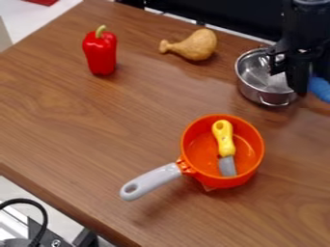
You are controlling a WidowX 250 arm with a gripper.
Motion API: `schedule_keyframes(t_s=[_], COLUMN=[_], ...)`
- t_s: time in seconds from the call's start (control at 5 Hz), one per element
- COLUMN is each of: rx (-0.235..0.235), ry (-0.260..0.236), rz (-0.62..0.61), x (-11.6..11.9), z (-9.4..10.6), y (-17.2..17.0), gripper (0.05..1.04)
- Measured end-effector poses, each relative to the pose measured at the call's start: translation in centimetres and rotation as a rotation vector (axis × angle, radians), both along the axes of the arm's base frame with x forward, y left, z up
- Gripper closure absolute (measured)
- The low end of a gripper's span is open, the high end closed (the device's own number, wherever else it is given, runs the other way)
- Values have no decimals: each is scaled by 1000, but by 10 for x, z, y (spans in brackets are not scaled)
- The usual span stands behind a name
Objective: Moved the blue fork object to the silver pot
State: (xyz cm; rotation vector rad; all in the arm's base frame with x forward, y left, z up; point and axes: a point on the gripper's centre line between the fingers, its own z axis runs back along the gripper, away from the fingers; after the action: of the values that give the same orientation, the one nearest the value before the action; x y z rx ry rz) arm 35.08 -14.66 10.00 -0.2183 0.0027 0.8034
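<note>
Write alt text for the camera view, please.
A robot hand is over a silver pot's rim, beside a blue object. On the wooden table, an orange pan holds a yellow-handled knife; a red pepper and drumstick lie farther back.

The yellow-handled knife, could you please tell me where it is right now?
In the camera view, the yellow-handled knife lies inside the orange pan, right of centre, below and left of the silver pot.

My bench (97,130) is brn wood. On it I've got a red pepper (101,54), drumstick (197,44), silver pot (251,90) & orange pan (222,183) w/ grey handle (153,180).
</note>
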Motion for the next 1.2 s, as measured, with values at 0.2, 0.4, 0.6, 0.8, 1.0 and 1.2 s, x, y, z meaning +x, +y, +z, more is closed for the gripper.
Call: schedule_keyframes(t_s=[0.2, 0.4, 0.6, 0.8, 1.0, 1.2], rx=[3, 13, 23, 28, 29, 32], ry=[13, 20, 24, 21, 19, 15], rz=[13, 23, 23, 26, 31, 53], x=[4, 10, 10, 12, 13, 16], z=[-6, -12, -16, -19, -20, -18], y=[1, 0, 0, 1, 3, 8], gripper=[683, 683, 683, 683, 683, 665])
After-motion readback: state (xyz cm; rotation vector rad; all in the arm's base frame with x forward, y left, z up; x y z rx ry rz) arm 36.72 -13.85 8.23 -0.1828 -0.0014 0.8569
